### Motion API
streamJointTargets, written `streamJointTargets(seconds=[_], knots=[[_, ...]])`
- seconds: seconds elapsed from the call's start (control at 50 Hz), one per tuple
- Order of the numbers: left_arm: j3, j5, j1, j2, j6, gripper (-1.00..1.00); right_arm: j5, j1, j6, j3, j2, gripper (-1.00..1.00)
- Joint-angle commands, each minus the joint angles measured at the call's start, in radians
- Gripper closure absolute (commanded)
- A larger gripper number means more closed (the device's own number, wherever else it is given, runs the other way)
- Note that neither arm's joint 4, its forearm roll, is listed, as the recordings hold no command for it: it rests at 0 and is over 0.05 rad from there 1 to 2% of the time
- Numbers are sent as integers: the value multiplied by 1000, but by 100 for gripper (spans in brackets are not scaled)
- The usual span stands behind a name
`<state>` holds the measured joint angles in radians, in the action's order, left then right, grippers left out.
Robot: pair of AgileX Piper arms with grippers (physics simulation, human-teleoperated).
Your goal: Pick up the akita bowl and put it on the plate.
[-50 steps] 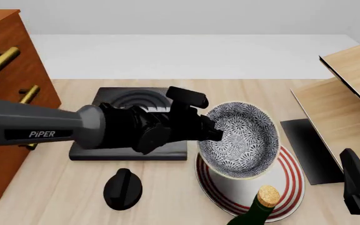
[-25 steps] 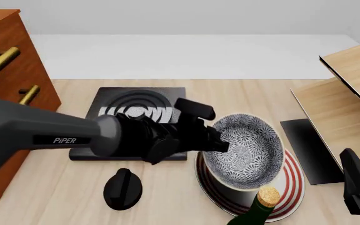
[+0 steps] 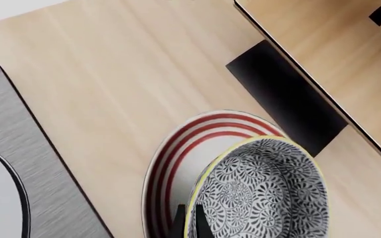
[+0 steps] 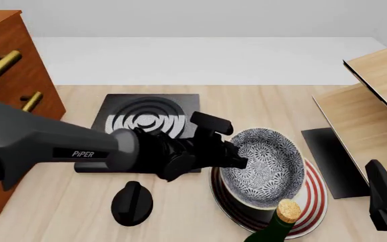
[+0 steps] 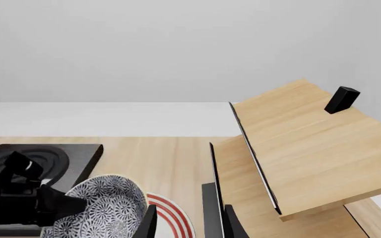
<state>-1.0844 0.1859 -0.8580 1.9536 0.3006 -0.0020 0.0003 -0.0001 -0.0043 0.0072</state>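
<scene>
**Ana:** Two arms on this rig, and only one is working. At the near edge of the table a bottle pokes up with its cork right in front of the plate. Off at the near right corner, the right gripper is parked with its fingers apart, holding nothing.

**Ben:** And the left gripper?

**Ana:** Clamped on the akita bowl, pinching the wall on the bowl's left side, one finger inside and one outside. The bowl sits over the plate, tipped steeply toward the near side. I can't tell whether its foot is touching down.

**Ben:** So how do you finish this well?

**Ana:** My read: level the bowl first, ease it straight down until it rests within the red rings, then open slowly. Let go while it's tilted and it could rock or slide toward the bottle. Pull away up and back, not sideways, or the inner finger drags the rim.

**Ben:** Arm pose?

**Ana:** Left arm reaches in low from the left edge, nearly flat over the table, wrist pointing right, passing a black knob nearer us. Behind it lies the black slab with grey rings. Farther right stands a wooden rack, well apart from the action
</scene>
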Motion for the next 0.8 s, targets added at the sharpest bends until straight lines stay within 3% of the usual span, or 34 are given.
streamJointTargets(seconds=[0.02, 0.46, 0.48, 0.8], knots=[[-14, 10, 2, 22, -5, 100, 0, 0, 0, 0, 0, -100], [22, 30, -33, 12, -1, 100, 0, 0, 0, 0, 0, -100], [26, 27, -38, 6, 1, -100, 0, 0, 0, 0, 0, -100], [36, -44, 17, -203, -75, -100, 0, 0, 0, 0, 0, -100]])
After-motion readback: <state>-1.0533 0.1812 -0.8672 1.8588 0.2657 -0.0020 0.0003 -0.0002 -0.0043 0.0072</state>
